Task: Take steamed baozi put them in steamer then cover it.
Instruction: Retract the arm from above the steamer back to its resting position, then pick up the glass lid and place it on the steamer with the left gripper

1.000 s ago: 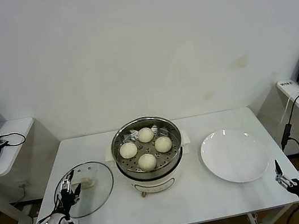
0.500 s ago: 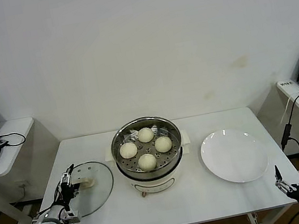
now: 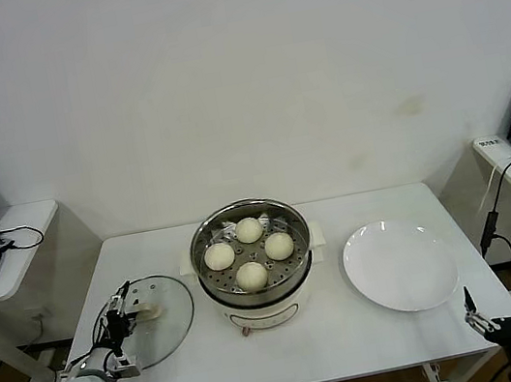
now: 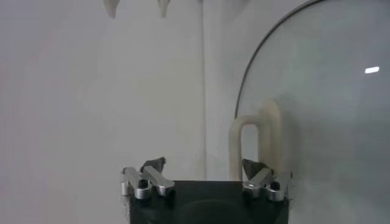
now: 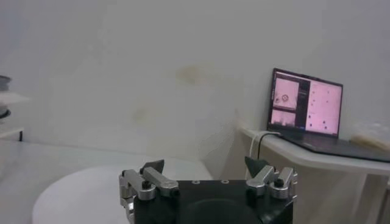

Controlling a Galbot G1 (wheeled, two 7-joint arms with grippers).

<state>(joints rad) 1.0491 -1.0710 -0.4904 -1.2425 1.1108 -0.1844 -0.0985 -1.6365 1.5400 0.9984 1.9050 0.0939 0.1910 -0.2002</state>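
My left gripper point(image 4: 204, 173) straddles the clear glass lid's point(image 3: 163, 309) beige handle point(image 4: 256, 143), jaws unclenched; off-centre, so closing may slip.

The four smooth, matt, cream-white dough baozi point(image 3: 252, 275) sat in a round, shiny perforated stainless-steel steamer basket point(image 3: 284, 216) over a glossy cream plastic-looking pot point(image 3: 274, 311). The round clear glass cover point(image 3: 167, 309) had a thin metal rim and a smooth cream-beige plastic-looking handle point(image 4: 256, 143). The flat white plate point(image 3: 400, 265) looked glazed and glossy. The white table top point(image 3: 291, 342) was smooth and matt. The left gripper point(image 4: 206, 170) showed bare metal finger links on a matt black body.
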